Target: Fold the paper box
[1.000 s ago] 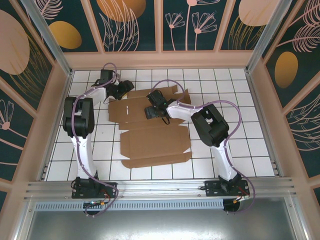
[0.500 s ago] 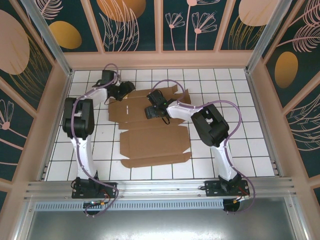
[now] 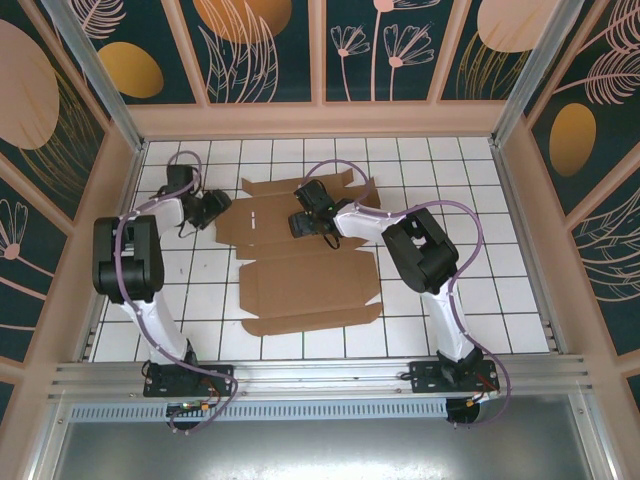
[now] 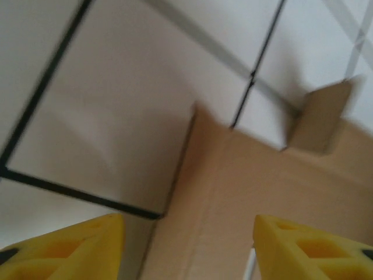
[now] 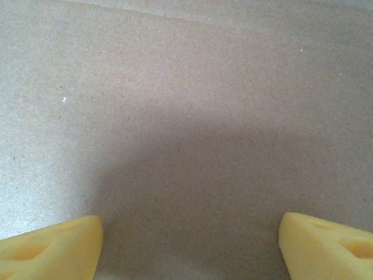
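Note:
The paper box (image 3: 305, 262) lies as a flat brown die-cut sheet in the middle of the tiled floor. My left gripper (image 3: 213, 206) hovers at the sheet's left edge. In the left wrist view its yellow fingers (image 4: 73, 248) stand apart, the left gripper (image 4: 186, 251) is open, and the cardboard's edge (image 4: 233, 192) runs between the fingers with a small tab (image 4: 320, 116) standing up beyond. My right gripper (image 3: 301, 221) is low over the far half of the sheet. The right gripper (image 5: 189, 248) is open, with bare cardboard (image 5: 186, 116) across the gap.
White tiles with dark grout (image 3: 470, 220) surround the sheet on every side. Wooden frame walls (image 3: 320, 118) close off the back and both sides. An aluminium rail (image 3: 320, 375) with both arm bases runs along the near edge.
My left arm has swung left and slightly nearer, off the sheet's far-left corner to its left edge, its jaws narrowing a little. The right arm and the sheet have stayed put.

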Controlling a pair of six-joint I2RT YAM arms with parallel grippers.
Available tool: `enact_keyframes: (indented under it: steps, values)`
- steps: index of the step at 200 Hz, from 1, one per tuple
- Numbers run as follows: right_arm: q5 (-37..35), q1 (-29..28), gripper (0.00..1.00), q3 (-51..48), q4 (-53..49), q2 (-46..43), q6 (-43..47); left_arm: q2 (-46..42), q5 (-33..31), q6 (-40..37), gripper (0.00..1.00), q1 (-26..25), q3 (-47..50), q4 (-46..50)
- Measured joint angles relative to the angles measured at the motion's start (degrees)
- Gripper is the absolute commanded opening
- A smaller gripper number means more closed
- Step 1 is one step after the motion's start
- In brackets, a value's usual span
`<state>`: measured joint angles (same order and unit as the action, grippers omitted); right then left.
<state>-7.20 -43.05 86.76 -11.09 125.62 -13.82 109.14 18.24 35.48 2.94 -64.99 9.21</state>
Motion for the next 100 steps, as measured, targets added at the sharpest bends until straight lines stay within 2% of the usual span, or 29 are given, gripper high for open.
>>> enact_keyframes:
  steps: [54, 100]
  values:
    - [1.2, 0.2, 0.8, -1.3, 2.4, -0.3, 0.1, 1.5, 10.3, 0.6, 0.48, 0.0, 2.3, -6.8]
    - [2.6, 0.8, 0.78, -1.4, 2.6, -0.5, 0.2, 1.9, 18.4, 4.6, 0.44, 0.2, 6.1, -14.4]
